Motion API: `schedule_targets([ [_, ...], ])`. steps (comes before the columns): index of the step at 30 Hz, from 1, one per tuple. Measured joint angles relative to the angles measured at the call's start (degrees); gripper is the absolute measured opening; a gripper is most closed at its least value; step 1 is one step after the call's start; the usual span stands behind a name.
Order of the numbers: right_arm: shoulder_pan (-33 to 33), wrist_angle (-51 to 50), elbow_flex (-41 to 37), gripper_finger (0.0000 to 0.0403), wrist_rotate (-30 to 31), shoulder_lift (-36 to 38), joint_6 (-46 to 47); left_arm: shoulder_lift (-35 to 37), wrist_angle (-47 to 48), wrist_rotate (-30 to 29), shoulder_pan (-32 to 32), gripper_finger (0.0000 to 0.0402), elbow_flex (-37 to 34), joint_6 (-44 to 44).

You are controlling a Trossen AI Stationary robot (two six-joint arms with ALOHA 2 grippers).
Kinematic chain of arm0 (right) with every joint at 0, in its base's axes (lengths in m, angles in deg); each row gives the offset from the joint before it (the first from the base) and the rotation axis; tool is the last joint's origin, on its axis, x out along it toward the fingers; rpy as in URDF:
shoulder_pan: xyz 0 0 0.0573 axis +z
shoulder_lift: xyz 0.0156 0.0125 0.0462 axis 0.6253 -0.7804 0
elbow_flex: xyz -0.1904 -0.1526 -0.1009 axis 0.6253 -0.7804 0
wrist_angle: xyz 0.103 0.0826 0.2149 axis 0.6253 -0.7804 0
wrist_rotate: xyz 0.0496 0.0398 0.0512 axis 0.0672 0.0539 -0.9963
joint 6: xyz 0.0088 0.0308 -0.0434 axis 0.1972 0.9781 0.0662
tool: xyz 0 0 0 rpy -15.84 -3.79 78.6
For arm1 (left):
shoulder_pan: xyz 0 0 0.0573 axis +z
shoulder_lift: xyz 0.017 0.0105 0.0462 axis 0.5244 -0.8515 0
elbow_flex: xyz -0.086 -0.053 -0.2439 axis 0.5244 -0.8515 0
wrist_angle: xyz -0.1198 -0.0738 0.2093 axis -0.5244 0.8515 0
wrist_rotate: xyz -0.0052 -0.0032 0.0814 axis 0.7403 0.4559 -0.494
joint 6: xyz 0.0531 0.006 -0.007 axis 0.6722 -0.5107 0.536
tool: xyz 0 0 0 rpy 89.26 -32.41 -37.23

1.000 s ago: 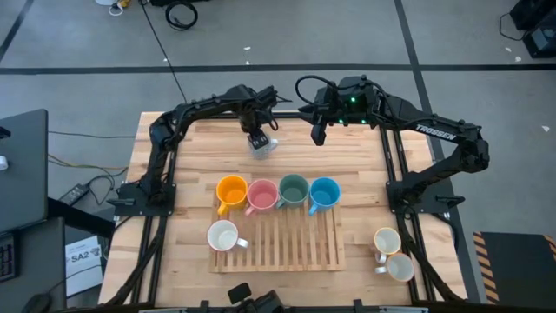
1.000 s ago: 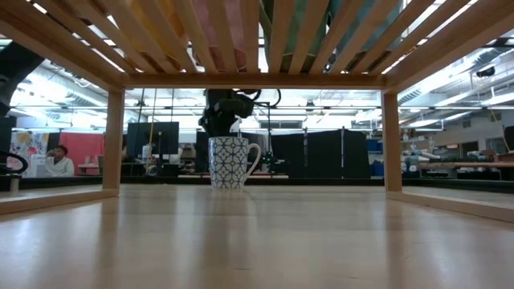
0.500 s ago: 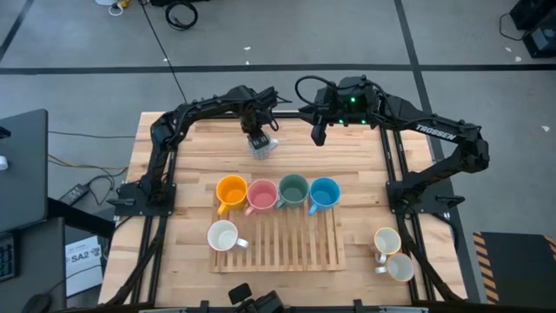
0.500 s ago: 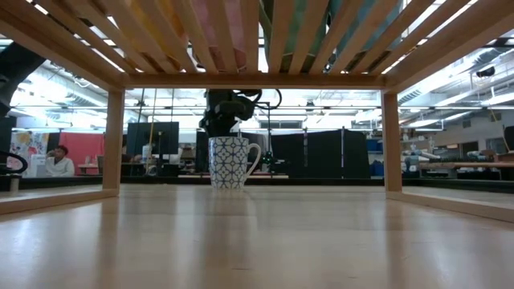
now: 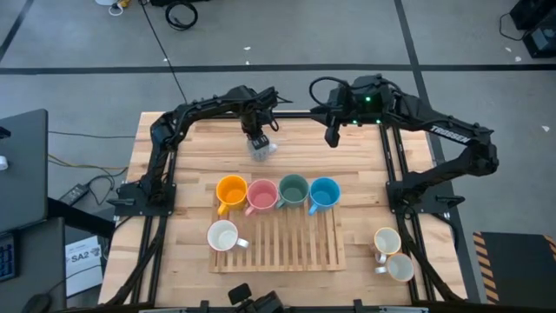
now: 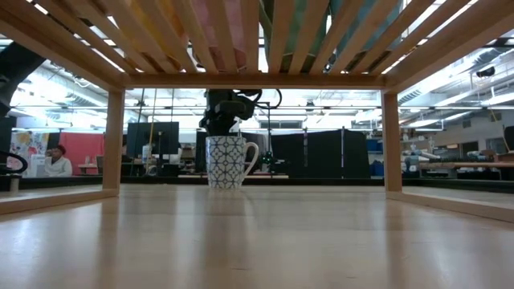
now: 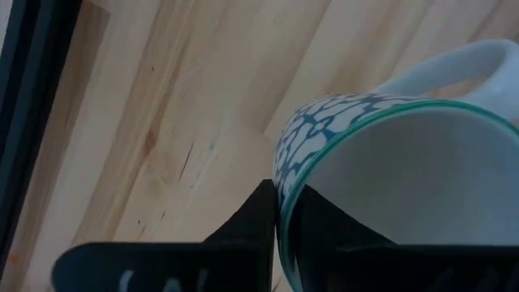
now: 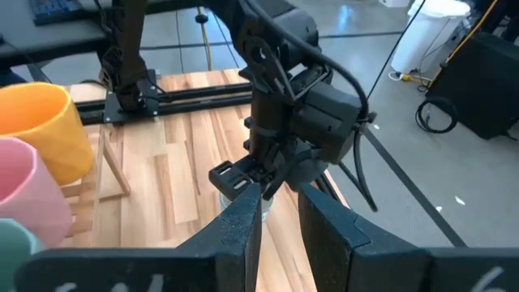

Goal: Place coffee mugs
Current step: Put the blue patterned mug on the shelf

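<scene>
Nearest, three white mugs (image 5: 223, 236) stand around the slatted rack (image 5: 295, 248), then four coloured mugs (image 5: 276, 193) on it in a row, and farthest the left gripper (image 5: 257, 137) clamps one patterned mug's (image 6: 228, 161) rim while the right gripper (image 5: 332, 136) hovers, fingers slightly apart.

Pale, smooth wood with visible grain forms the table (image 5: 365, 165) and slatted rack (image 5: 295, 243), while the patterned mug (image 6: 228, 161) and the orange mug (image 5: 230, 191) look like glossy ceramic
</scene>
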Motion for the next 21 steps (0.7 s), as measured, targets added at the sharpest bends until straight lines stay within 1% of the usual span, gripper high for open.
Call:
schedule_targets([
  [4,0.0,-2.4,0.0,0.009,0.0,1.5,0.1,0.4,0.9,-0.1,0.0,0.0031,0.6,0.0],
  [10,0.0,-6.7,0.0,0.009,0.1,2.4,0.1,0.4,5.4,-0.2,-0.1,0.0028,5.5,0.1],
  [15,-0.1,-9.0,0.0,0.009,0.3,2.2,-1.2,0.4,11.1,-0.1,-0.1,0.0028,12.4,1.0],
  [21,-0.1,-11.6,0.0,0.009,0.6,2.1,-1.8,0.5,18.1,-0.1,-0.1,0.0028,23.6,2.0],
])
